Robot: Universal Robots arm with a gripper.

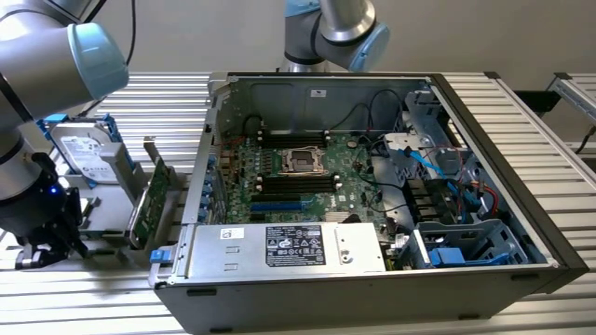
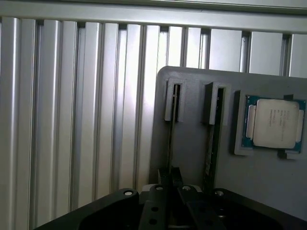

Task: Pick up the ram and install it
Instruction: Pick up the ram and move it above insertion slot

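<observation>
The ram stands on edge in a slotted bracket on a grey holder plate, seen from its thin side as a narrow dark strip. The tool sits at about the middle of the stick's length, its black body in line with the stick. Whether it is clamped on the ram or apart from it cannot be told.

Just beside the ram, a second stick stands in a neighbouring bracket, parallel to it and not touching it. Beyond that second stick, on the side away from the ram, a processor chip with a silver lid lies flat in its own recess of the plate. The plate rests on the desk, a surface of long aluminium slats.

In the exterior view the tool hangs low over the holder at the exterior view's left, at the end of the arm. On the same holder a hard drive stands upright, and a green expansion card stands on edge between the tool and the computer case.

The case lies open on its side to the right of the holder, well apart from the tool. Inside it the motherboard lies flat, with black memory slots on the near and far sides of the processor socket. A silver power supply runs along the near wall. Blue cables and a drive cage fill the right end.
</observation>
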